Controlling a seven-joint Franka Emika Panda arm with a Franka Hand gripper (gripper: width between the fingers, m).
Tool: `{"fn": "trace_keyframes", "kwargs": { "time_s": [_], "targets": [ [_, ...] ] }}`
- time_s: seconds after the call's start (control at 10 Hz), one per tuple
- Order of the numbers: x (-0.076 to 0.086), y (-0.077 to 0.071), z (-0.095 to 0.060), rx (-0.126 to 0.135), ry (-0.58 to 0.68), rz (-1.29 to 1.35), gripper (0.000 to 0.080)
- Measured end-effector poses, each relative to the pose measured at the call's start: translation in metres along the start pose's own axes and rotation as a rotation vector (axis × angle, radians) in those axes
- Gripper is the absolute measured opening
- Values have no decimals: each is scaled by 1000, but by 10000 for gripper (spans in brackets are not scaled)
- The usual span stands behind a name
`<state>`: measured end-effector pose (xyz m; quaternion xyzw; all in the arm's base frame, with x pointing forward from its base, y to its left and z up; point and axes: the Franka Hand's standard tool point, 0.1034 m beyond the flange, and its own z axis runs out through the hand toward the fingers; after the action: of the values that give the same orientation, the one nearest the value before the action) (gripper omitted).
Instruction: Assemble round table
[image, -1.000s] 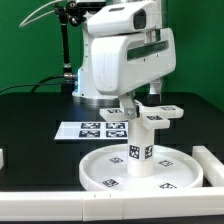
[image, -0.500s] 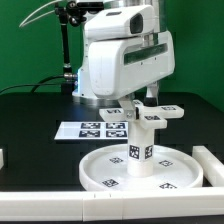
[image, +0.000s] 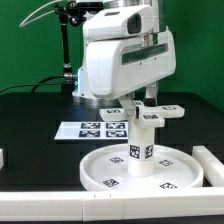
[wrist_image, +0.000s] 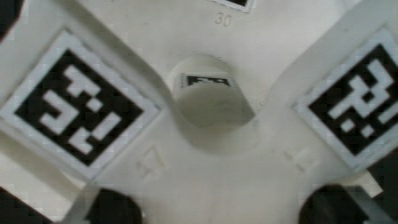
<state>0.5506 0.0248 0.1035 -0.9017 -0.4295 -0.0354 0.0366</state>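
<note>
Gripper stood directly over the assembly in the exterior view, its fingers reaching down to the cross-shaped foot. We could not tell from this view how wide the jaws stood, nor whether they gripped the foot or merely touched it. Beneath the gripper, the cylinder post stood upright at the centre of the round disc, and the foot sat level on top of the post. We judged the task well advanced: all three parts were stacked in place, and what remained appeared to be seating or turning the foot home and letting go. Beyond the disc lay the marker board, and a white border rail lay close beside the disc rim, so sideways room was tight; upward room looked free.

Wrist view showed the cross-shaped foot filling the frame just below the gripper, two tagged arms spreading either side of its hub. Dark fingertips showed at the frame edge, but the gap and grip could not be confirmed.
</note>
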Motion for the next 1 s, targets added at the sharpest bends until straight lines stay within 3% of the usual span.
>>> {"fn": "trace_keyframes", "kwargs": {
  "time_s": [1.0],
  "targets": [
    [1, -1, 0, 6, 10, 649, 442]
  ]
}}
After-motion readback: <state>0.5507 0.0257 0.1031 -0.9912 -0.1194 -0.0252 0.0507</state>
